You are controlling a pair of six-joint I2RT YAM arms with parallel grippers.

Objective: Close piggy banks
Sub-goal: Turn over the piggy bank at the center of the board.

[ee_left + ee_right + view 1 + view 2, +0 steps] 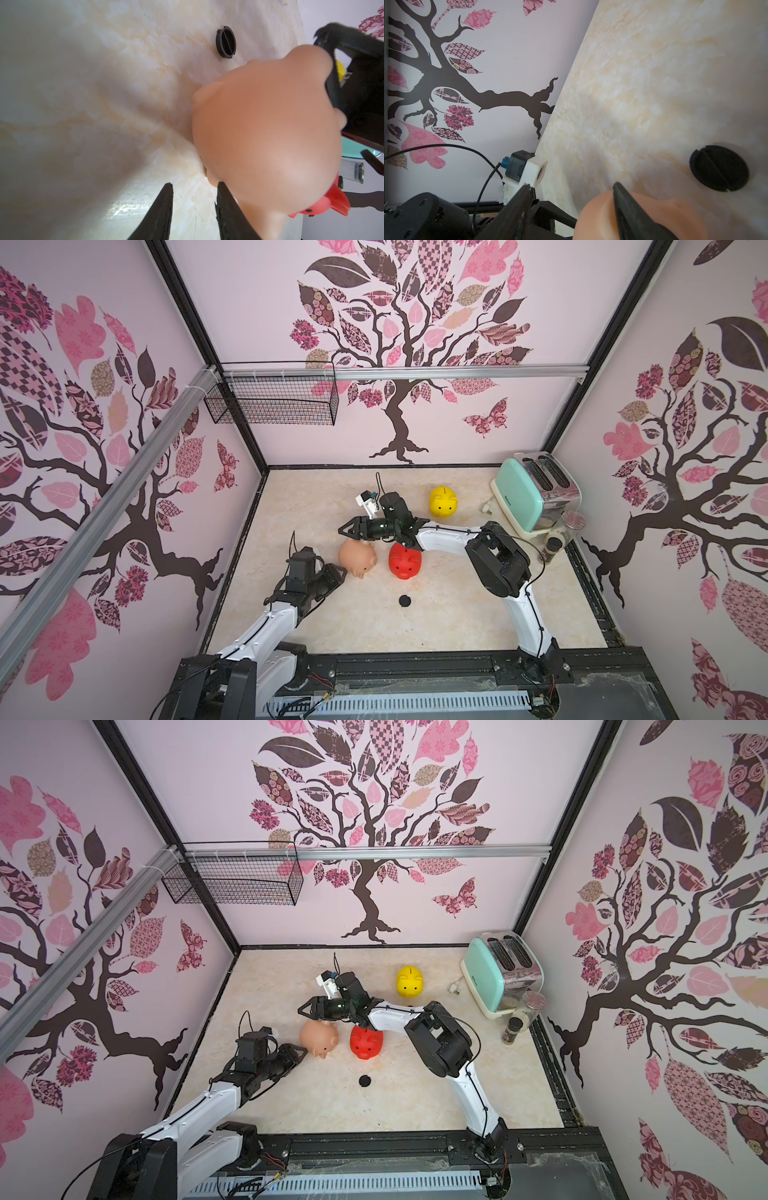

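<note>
Left tool (195, 187), narrowly parted and empty, sits beside the peach piggy bank (356, 559). Right tool (571, 184) hangs spread over it.

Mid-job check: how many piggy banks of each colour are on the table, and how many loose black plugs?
Peach-pink piggy bank: 1
Red piggy bank: 1
Yellow piggy bank: 1
Loose black plug: 1
Total: 4

Toaster (536, 493) front mark: too small for me to read.
Other lettering: none I can read.
</note>
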